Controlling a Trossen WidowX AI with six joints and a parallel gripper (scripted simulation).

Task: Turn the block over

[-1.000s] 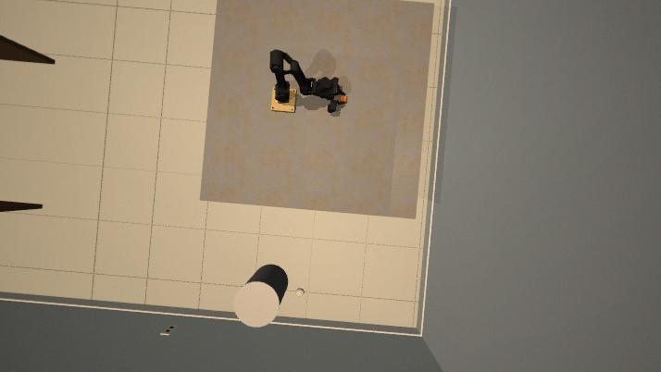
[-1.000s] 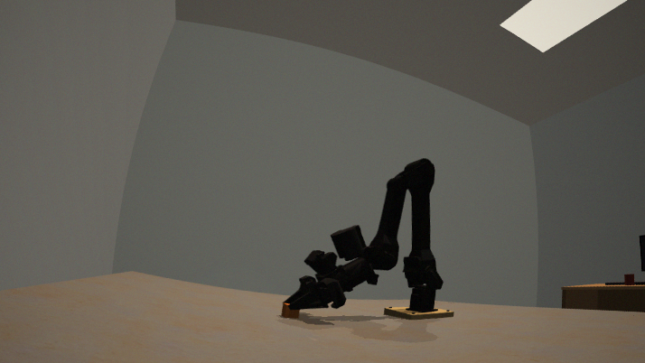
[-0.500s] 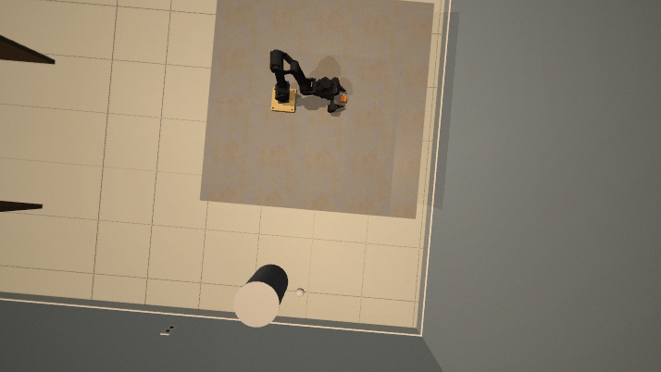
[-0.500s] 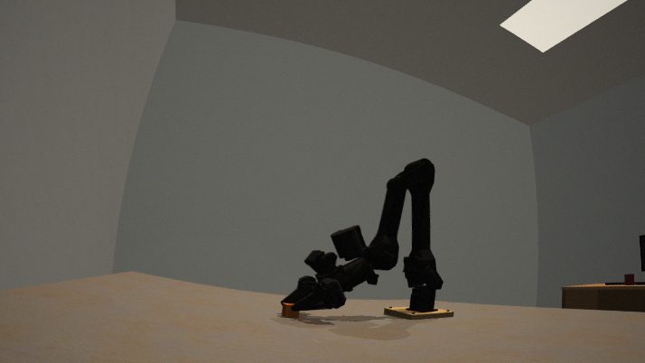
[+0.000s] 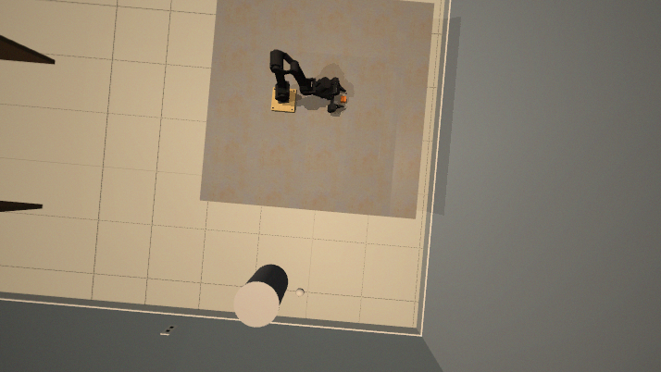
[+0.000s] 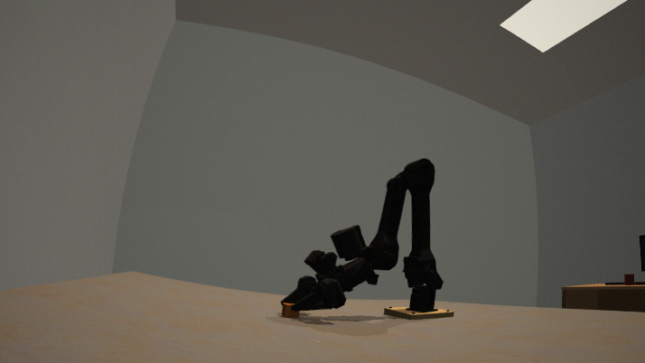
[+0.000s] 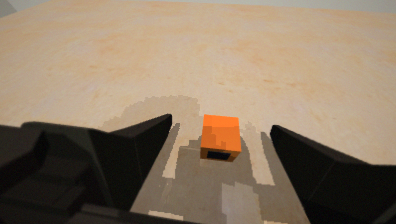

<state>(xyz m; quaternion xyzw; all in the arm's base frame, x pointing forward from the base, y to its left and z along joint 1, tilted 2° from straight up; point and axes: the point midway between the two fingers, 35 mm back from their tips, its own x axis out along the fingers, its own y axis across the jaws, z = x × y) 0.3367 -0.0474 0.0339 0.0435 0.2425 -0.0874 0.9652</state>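
Observation:
The orange block [image 5: 343,99] [image 6: 290,311] [image 7: 221,134] rests on the table [image 5: 296,171] [image 6: 135,325] [image 7: 100,60]. In the wrist view its plain orange top shows, and the dark square mark [image 7: 218,155] is on the side facing the gripper and the arm's base. My gripper [image 5: 343,98] [image 6: 288,305] [image 7: 220,123] is open and low over the table, tilted forward and down. One finger stands on each side of the block, with a gap on both sides in the wrist view. The block's far side and underside are hidden.
The arm's base plate [image 5: 290,107] [image 6: 393,312] stands on the table behind the gripper. A wide cylinder with a pale top [image 5: 256,304] stands on the floor beyond the table. A wall [image 5: 532,162] runs beyond the table's far edge.

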